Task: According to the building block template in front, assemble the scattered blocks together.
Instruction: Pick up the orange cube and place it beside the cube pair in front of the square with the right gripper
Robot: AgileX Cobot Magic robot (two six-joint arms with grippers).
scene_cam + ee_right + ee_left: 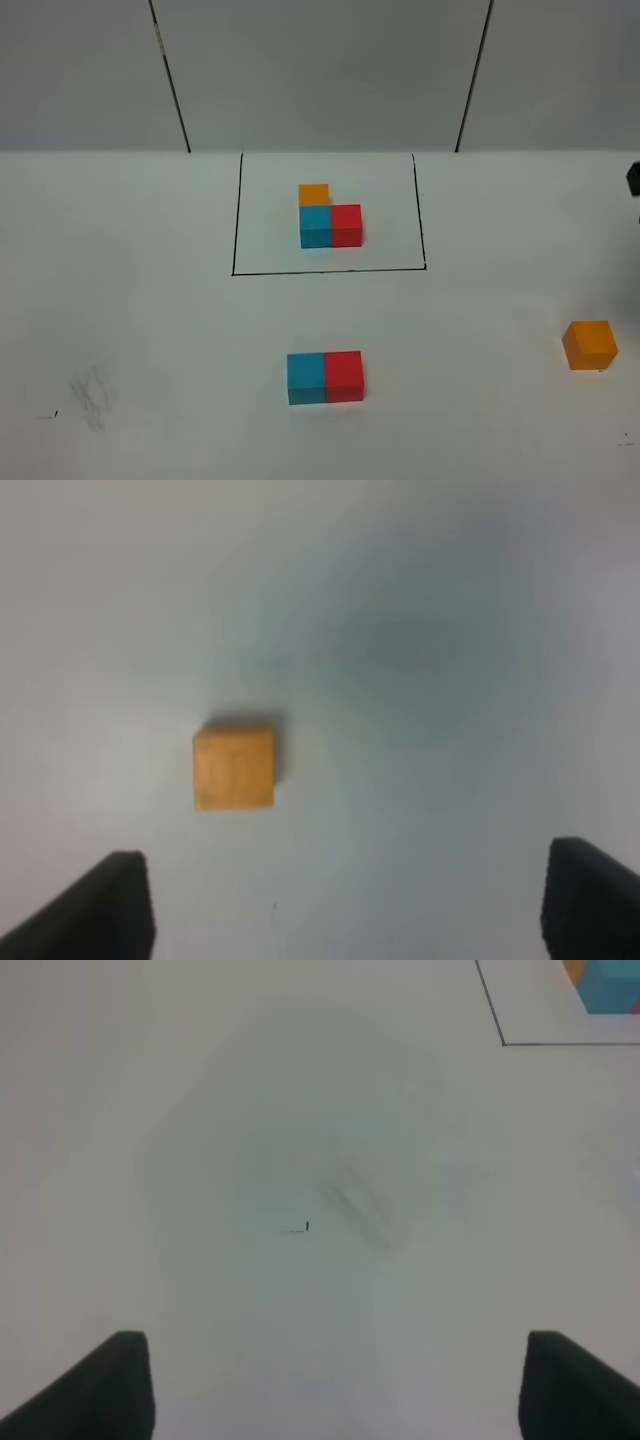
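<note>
The building block template [330,218] is an orange, cyan-blue and red L-shaped trio inside a thin black outline [237,215] at the back middle. Of the scattered blocks, the cyan-blue cube [305,378] and the red cube [343,376] sit side by side, touching, at the front middle. The orange cube [589,345] stands alone at the far right. My right gripper [345,900] is open above the table, with the orange cube [234,769] ahead of its fingers and apart from them. My left gripper [335,1380] is open and empty over bare table. A corner of the template [610,988] shows in the left wrist view.
The table [150,330] is white, with faint smudges [92,395] at the front left, which also show in the left wrist view [350,1205]. A dark piece of the right arm [633,178] shows at the right edge. A grey wall with two black lines stands behind.
</note>
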